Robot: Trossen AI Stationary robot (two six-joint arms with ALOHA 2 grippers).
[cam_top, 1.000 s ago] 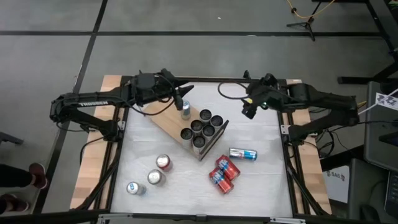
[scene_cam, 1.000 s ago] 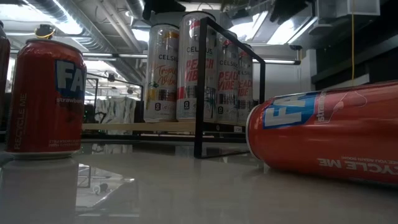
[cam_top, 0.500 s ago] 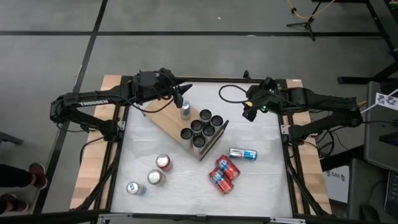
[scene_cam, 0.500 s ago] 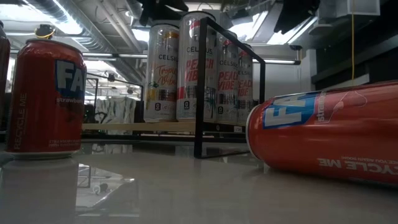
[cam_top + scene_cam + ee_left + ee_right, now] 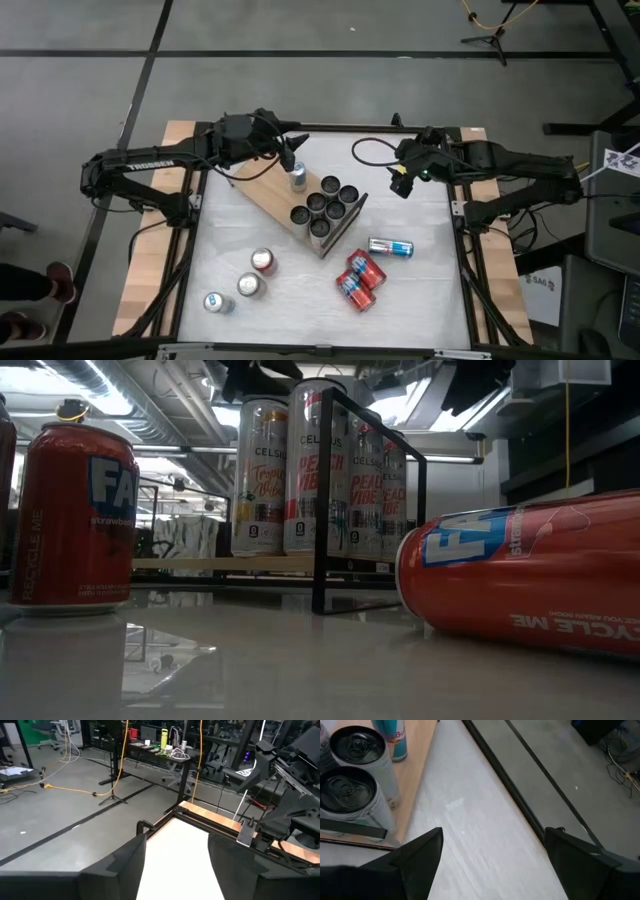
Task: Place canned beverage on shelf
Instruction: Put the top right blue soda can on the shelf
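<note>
Standing on the shelf (image 5: 262, 193) already: six tall dark-topped cans plus a silver-blue can (image 5: 298, 178) at their 10 o'clock. Left gripper (image 5: 291, 153) hovered just beside it at 12, jaws apart, holding nothing. Right gripper (image 5: 399, 180) waited at 3 o'clock, apart too. Approx. six cans were left on the table (image 5: 430, 290) — job roughly half done.

A robotics lab or workshop: a bare grey concrete floor (image 5: 330, 30) with dark taped lines surrounds the framed white surface (image 5: 420, 290). Yellow cables (image 5: 120, 755) trail across it past a tripod stand (image 5: 112, 797), benches cluttered with gear (image 5: 165, 747) stand beyond, and exposed ceiling ducts (image 5: 150, 405) run overhead.
</note>
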